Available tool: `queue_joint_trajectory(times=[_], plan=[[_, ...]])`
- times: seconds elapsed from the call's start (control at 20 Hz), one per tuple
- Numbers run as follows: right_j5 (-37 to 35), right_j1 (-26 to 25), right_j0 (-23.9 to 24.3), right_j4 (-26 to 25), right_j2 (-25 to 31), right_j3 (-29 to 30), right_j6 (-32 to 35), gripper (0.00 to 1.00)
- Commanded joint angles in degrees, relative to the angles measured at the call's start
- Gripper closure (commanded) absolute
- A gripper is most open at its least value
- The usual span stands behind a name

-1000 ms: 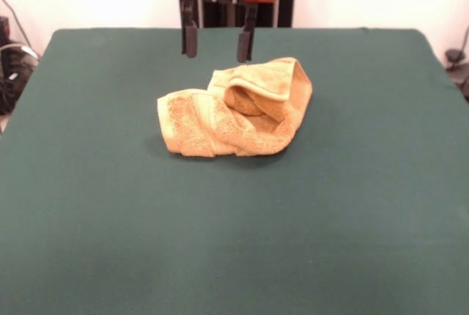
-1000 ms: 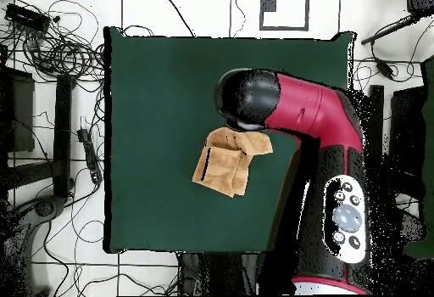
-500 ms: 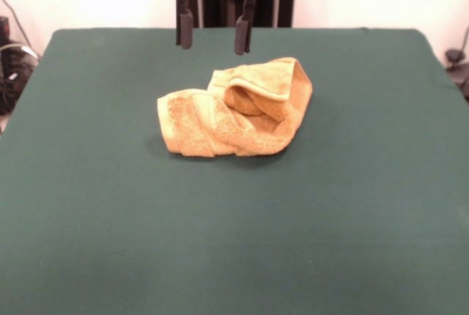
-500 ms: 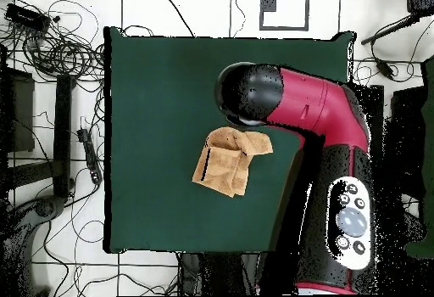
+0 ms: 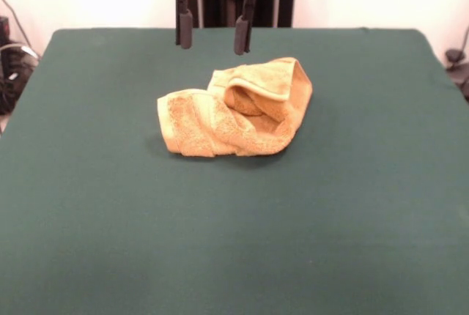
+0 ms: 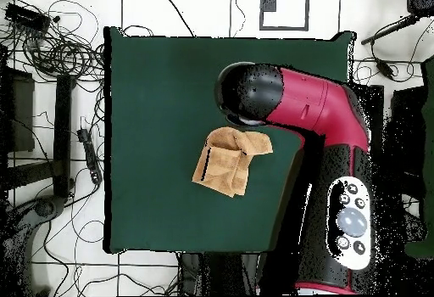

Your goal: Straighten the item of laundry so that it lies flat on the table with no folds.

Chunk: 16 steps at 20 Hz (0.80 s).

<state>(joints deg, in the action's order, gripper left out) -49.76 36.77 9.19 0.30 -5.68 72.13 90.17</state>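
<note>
Front view: golden-orange terry towel crumpled mid-counter, folded over itself; end effector raised behind it, fingers spread wide, empty. Judged soft, light, limp. Best gripped at exposed upper folded edge, then pulled outward to unfold

Red arm high above, gripper pointing straight down, jaws apart and empty.
</note>
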Motion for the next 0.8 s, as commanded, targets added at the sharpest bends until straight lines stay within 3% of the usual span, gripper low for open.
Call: queue_joint_trajectory(times=[0.05,0.3,0.5,0.8], plan=[[-4.22,-2.69,-1.42,0.59,4.94,3.75,5.81,0.00],[-1.51,-4.60,-0.56,0.67,5.59,9.93,5.38,0.00],[6.03,-5.92,1.10,-0.05,7.67,14.18,3.08,0.00],[9.40,-7.44,1.38,-1.74,8.39,14.17,1.51,0.00]])
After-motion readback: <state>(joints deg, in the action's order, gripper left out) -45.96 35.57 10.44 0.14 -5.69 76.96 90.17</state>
